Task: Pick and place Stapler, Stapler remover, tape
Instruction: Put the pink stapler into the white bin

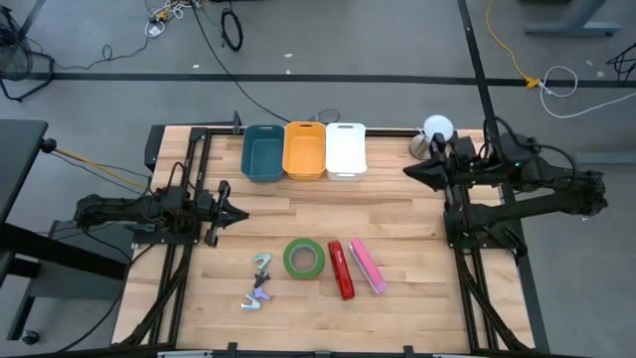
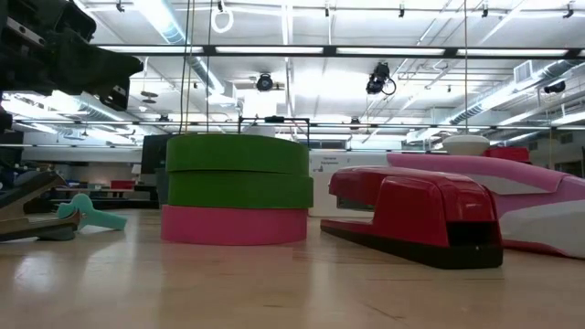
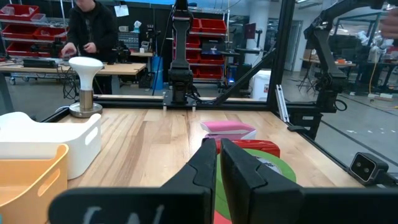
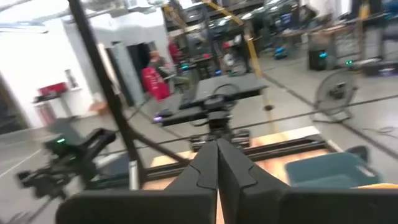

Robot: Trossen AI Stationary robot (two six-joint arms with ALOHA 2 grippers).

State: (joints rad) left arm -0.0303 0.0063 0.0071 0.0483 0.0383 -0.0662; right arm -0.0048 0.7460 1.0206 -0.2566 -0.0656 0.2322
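Dark and low, the left gripper (image 1: 241, 213) lies stretched out over the left part of the wooden table (image 1: 397, 298), pointing right, its fingers (image 3: 208, 165) nearly pressed together with only a thin slit between them and nothing in it. The right gripper (image 1: 406, 171) reaches left from the far right side of the table, raised and pointing toward the three bins, its fingers (image 4: 208, 165) clenched tight on nothing.

At the near middle of the table the task things lie in a row: the green tape (image 1: 303, 259) lies flat, the red stapler (image 1: 341, 268) just right of it, a pink stapler (image 1: 367, 266) beside that (the two staplers nearly touch). Left of the tape are several staple removers (image 1: 258, 281), mint ones, a black one and a purple one. In the low view the tape shows as two green rolls stacked on a pink one (image 2: 234, 225).

Along the far edge stand a teal bin (image 1: 262, 152), an orange bin (image 1: 304, 150) and a white bin (image 1: 345, 149), side by side. A white lamp (image 1: 436, 129) sits at the far right corner. Beyond the table, a person in dark clothes (image 3: 91, 31) stands at a bench with red storage boxes behind.
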